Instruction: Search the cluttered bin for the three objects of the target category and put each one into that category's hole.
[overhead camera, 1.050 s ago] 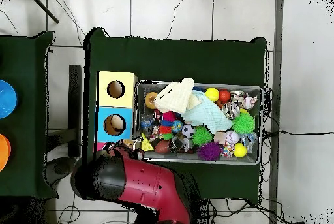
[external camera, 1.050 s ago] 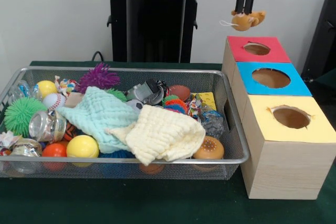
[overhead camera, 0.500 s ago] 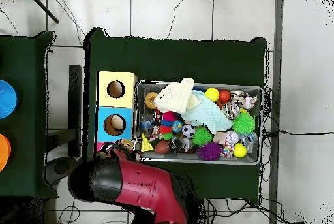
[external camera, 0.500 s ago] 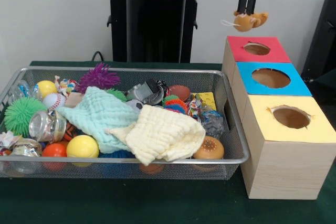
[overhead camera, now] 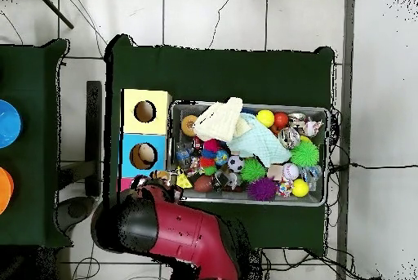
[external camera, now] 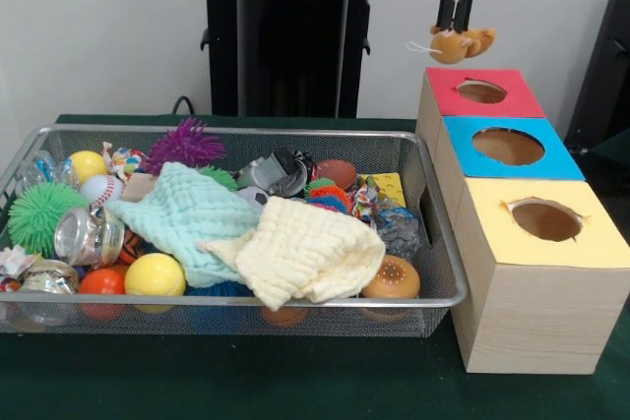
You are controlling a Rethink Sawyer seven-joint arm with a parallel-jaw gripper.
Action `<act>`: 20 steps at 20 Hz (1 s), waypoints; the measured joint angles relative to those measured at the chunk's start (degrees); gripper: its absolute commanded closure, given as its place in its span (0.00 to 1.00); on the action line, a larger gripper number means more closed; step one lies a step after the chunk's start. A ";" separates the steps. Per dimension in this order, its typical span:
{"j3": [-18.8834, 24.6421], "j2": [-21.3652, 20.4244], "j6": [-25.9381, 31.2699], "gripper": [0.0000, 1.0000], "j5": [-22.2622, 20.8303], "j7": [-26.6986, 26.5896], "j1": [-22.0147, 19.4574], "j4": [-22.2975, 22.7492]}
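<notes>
My gripper (external camera: pixel 455 29) hangs high above the red-topped box (external camera: pixel 482 92), shut on a small tan plush toy (external camera: pixel 457 44) with a white string tail. The toy dangles a little left of and above the red box's hole (external camera: pixel 481 91). Beside it stand the blue-topped box (external camera: pixel 510 147) and the yellow-topped box (external camera: pixel 544 220), each with a round hole. In the overhead view the red arm (overhead camera: pixel 175 232) covers the gripper and the red box; the blue box (overhead camera: pixel 144 155) and yellow box (overhead camera: pixel 145 111) show. The wire bin (external camera: pixel 246 314) holds mixed toys.
In the bin lie a cream cloth (external camera: pixel 306 251), a mint cloth (external camera: pixel 184 215), a purple spiky ball (external camera: pixel 185 144), a green spiky ball (external camera: pixel 37 215), a yellow ball (external camera: pixel 155 274) and a baseball (external camera: pixel 99 188). The bin (overhead camera: pixel 249 153) sits right against the boxes on green table cloth (overhead camera: pixel 220 73).
The gripper with the plush toy has shifted slightly left over the red box. Nothing in the bin has moved.
</notes>
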 measured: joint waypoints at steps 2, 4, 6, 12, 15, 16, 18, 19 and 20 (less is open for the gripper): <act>0.01 0.05 -1.21 1.00 0.06 0.00 -0.38 0.70; 0.01 0.08 -1.80 1.00 0.06 0.00 -0.48 1.22; 0.01 0.18 -2.45 1.00 0.06 0.00 -0.49 1.96; 0.02 0.99 -2.92 1.00 0.07 0.01 -0.49 3.12; 0.02 1.46 -2.93 1.00 0.07 0.01 -0.47 3.12; 0.02 1.57 -2.93 1.00 0.07 0.01 -0.42 3.12; 0.02 1.74 -2.93 1.00 0.08 0.01 -0.31 3.13; 0.02 1.79 -2.93 1.00 0.08 0.01 -0.25 3.13; 0.02 1.83 -2.93 1.00 0.08 0.01 -0.19 3.13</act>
